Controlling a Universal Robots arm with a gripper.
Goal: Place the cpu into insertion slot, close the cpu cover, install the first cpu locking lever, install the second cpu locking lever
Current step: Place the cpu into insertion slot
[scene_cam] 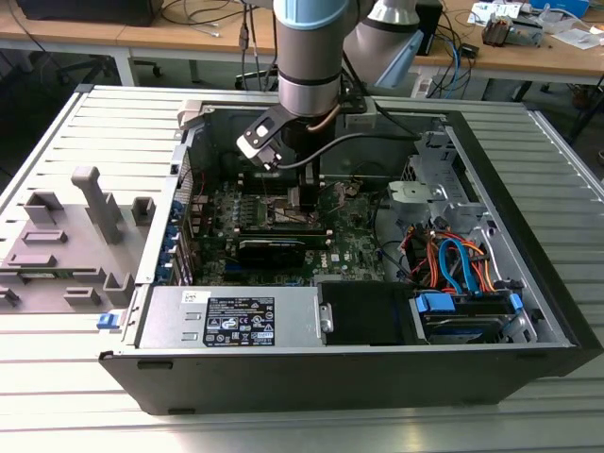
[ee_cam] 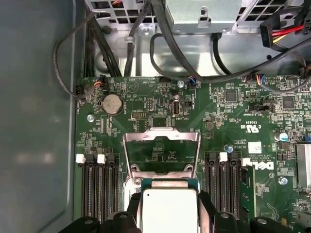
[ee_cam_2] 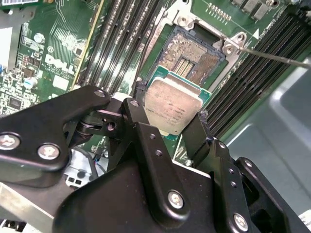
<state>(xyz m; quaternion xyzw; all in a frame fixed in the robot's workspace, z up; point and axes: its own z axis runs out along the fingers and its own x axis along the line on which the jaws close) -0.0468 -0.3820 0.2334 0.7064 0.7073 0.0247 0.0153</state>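
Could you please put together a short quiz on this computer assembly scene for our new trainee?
1. True or false: the chip already sits in the socket.
2. The cover is: A) raised open; B) shut over the socket; C) gone.
3. Fill in: the hand is shut on the ____.
Key: 1 false, the chip is held clear of the empty socket; 2 A; 3 chip.
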